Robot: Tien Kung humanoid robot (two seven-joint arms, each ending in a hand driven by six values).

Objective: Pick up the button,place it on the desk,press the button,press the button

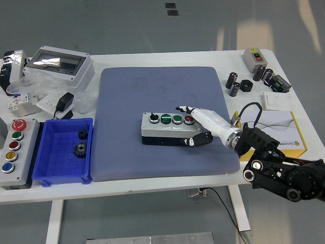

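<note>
Bare blue mat lies open beyond the button box.
</note>
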